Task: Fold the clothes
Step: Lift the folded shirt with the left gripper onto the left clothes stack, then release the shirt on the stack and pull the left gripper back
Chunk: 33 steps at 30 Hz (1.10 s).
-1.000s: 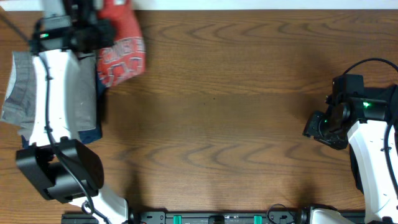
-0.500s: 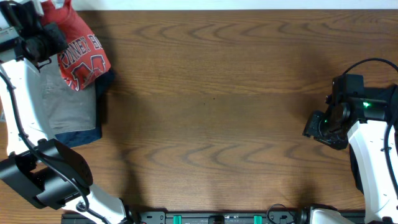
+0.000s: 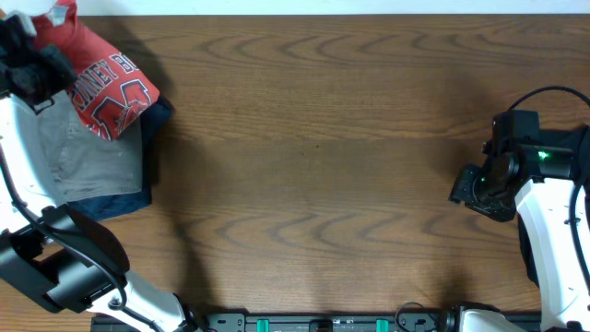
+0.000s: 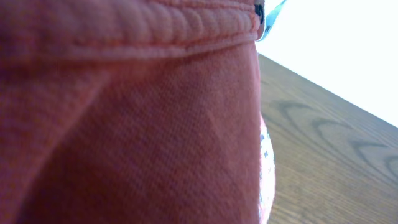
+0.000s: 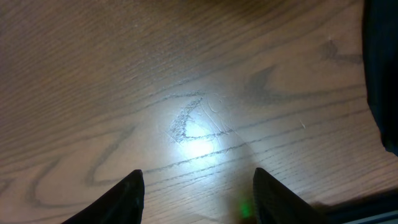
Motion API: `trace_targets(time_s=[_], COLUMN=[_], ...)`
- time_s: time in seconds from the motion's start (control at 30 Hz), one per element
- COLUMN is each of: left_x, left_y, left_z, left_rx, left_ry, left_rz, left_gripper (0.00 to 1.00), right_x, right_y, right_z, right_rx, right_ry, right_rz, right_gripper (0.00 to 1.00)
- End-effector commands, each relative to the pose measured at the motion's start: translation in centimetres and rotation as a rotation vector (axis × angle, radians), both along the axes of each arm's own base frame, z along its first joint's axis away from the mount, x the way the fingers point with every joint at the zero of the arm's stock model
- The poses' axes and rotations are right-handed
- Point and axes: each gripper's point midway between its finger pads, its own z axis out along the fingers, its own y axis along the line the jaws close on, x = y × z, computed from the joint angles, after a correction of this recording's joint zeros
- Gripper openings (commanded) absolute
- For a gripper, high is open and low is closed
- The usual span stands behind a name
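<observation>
Seemingly the stacking step: the left gripper (image 3: 41, 66), clamped on the coral-red T-shirt (image 3: 112, 89) above the folded grey garment (image 3: 88, 157) at the desk's (image 3: 323, 138) left edge, should next lower and release, while the right gripper (image 5: 196, 193) sits open and empty.

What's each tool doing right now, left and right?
Left tool: closed on the red T-shirt.
Right tool: open, empty, above the table.

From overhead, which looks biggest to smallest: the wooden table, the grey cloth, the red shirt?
1. Wooden table.
2–3. Grey cloth and red T-shirt look alike; the shirt is bunched, the cloth partly covered.
</observation>
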Motion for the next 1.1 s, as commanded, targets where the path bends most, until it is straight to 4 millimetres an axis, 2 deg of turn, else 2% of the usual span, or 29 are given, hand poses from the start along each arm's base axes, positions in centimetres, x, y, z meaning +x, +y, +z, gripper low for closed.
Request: trace_targets(time_s=[0.0,0.37,0.4,0.43,0.5,0.53,0.63,0.83,0.97,1.07], left_x=[-1.0,-4.2,-4.5,-4.8,-5.5,-5.9,-7.1,-12.7,-13.3,-11.5], left_y=[1.7,5.6,5.8,6.0,6.3,6.4,6.7,8.0,7.7,6.0], left_z=[0.0,-1.3,-1.6,-1.8,-2.2,-2.4,-3.0,-5.6,-5.8,-5.1], left_rx=[-0.007,-0.071,-0.075,-0.082,-0.096,-0.105,-0.144,-0.245,-0.268,-0.313], left_ry=[0.01,0.054,0.061,0.069,0.088,0.099,0.139,0.333,0.353,0.294], left_rz=[0.04,0.186,0.192,0.2,0.213,0.22,0.276,0.557,0.557,0.44], left_gripper=[0.06,0.06,0.1,0.24,0.9,0.98,0.98,0.98,0.98,0.98], right_x=[0.3,0.4,0.4,0.4,0.4,0.5,0.5,0.6,0.9,1.4], right_y=[-0.4,-0.5,-0.5,-0.5,-0.5,-0.5,-0.5,-0.6,-0.6,-0.6], right_z=[0.7,0.7,0.7,0.7,0.7,0.7,0.7,0.7,0.8,0.8], right_rx=[-0.011,-0.021,-0.021,-0.021,-0.021,-0.021,-0.021,-0.022,-0.023,-0.025], right_ry=[-0.025,-0.028,-0.028,-0.028,-0.03,-0.03,-0.03,-0.034,-0.051,-0.07], right_rz=[-0.008,-0.009,-0.009,-0.009,-0.009,-0.009,-0.009,-0.009,-0.009,-0.01], right_gripper=[0.54,0.55,0.56,0.56,0.56,0.56,0.57,0.57,0.6,0.64])
